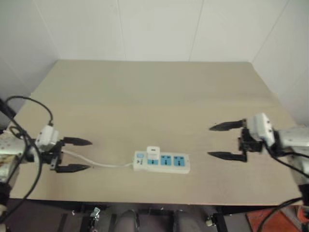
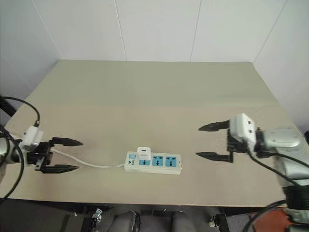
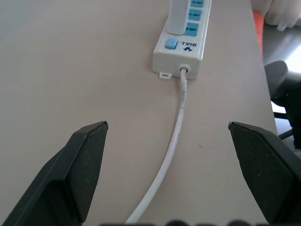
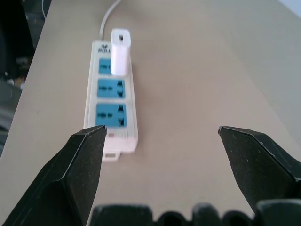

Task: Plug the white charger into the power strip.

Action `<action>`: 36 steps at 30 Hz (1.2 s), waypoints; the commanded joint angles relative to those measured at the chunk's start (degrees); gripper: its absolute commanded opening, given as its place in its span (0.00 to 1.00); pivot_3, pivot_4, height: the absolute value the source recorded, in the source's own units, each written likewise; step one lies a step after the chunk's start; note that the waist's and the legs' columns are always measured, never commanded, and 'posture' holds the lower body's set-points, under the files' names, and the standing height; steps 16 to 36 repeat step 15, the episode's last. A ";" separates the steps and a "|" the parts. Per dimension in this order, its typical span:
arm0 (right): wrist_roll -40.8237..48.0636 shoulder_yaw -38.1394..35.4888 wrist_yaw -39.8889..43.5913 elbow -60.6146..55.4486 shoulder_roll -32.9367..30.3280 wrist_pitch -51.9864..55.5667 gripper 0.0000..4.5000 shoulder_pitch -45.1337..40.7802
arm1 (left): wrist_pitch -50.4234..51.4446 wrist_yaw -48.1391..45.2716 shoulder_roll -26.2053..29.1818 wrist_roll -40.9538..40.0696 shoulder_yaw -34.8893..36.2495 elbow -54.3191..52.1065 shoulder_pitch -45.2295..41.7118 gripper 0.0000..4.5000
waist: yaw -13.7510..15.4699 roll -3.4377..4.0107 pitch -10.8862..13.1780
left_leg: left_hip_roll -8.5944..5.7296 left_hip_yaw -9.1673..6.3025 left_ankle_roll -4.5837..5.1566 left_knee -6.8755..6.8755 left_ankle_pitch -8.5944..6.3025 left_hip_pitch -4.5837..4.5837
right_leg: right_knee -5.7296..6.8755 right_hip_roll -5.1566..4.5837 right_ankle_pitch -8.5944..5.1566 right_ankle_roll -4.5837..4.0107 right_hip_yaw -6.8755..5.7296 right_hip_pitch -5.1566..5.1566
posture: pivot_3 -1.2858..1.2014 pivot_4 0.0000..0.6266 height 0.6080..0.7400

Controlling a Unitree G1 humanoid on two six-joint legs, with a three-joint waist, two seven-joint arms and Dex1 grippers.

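Left gripper (image 1: 77, 154) fingers wide apart, right gripper (image 1: 226, 141) likewise, both empty

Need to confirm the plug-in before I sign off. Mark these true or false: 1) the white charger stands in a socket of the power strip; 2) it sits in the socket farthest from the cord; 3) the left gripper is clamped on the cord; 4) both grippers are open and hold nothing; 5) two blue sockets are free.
1) True: the white charger stands upright in the power strip.
2) False: it is in the socket nearest the cord end.
3) False: the left gripper is open, with the cord running beneath it.
4) True, the right gripper too.
5) True.
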 commanded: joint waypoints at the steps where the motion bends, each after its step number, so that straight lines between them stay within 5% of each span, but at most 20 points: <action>1: 0.80 -3.19 2.95 -0.12 -2.58 -1.69 1.00 1.58 | -1.93 -0.18 1.56 -1.23 1.75 1.13 -0.59 1.00 | -0.05 0.01 0.01 | 0.00 0.04 0.00 0.00 0.00 0.01 | 0.02 0.00 0.00 0.00 0.03 0.00 | 0.52 0.24 1.00; 36: -0.54 -4.50 1.54 -0.14 -2.91 -4.10 1.00 5.00 | 0.42 -0.18 -0.19 -1.25 2.01 -2.26 -1.10 1.00 | -0.15 0.01 0.03 | 0.00 0.07 0.00 0.01 0.00 -0.03 | 0.03 0.01 0.00 0.00 0.05 -0.03 | 0.52 0.24 1.00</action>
